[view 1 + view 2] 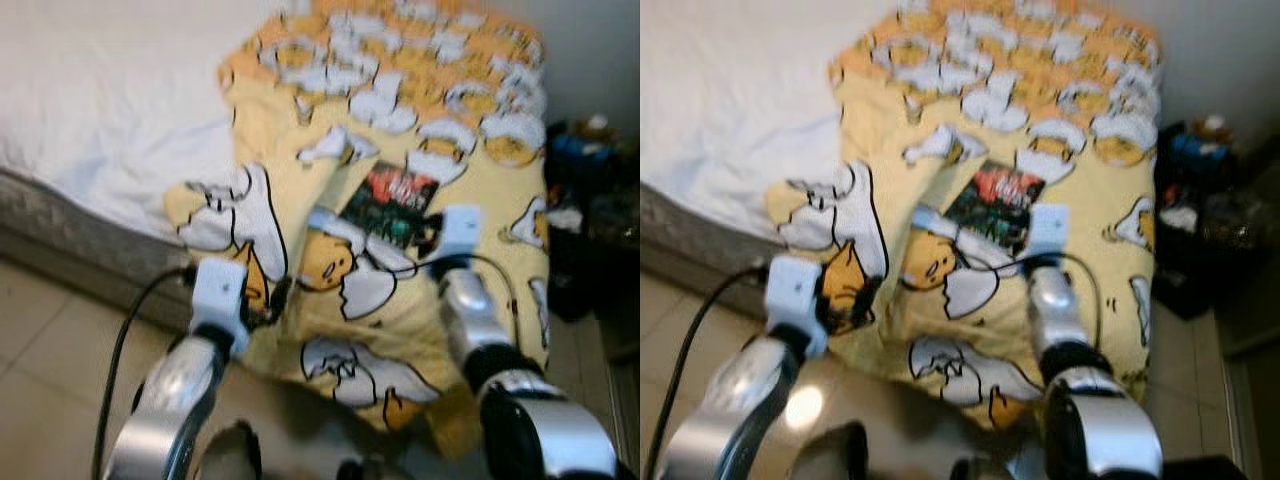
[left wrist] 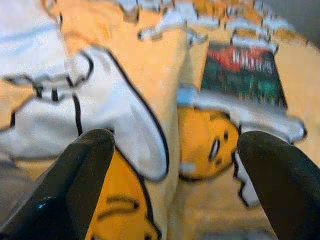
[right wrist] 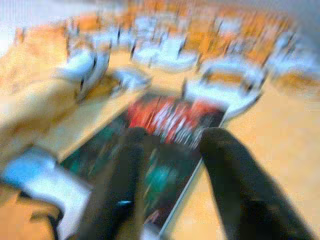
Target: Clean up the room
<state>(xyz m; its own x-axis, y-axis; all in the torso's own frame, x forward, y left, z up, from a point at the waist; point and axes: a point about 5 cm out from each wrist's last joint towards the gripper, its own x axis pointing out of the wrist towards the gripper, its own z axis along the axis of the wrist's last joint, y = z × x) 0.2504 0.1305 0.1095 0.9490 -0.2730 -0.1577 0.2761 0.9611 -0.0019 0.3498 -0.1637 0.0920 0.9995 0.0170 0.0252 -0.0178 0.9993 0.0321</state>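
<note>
Yellow blanket [image 1: 400, 300] held the dark book [image 1: 392, 203] near its middle; my right gripper [image 3: 172, 165] hovered unclenched over the book, needing a squarer approach, while my left gripper [image 2: 175, 175] gaped beside the blanket's fold.

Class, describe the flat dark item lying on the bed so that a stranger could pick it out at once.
Start at the bed and its yellow cartoon-egg blanket. Near the blanket's middle, just beyond the right claw, lies a flat rectangular book. Its dark cover with red and green print sets it apart from the pale yellow and white fabric around it.
</note>
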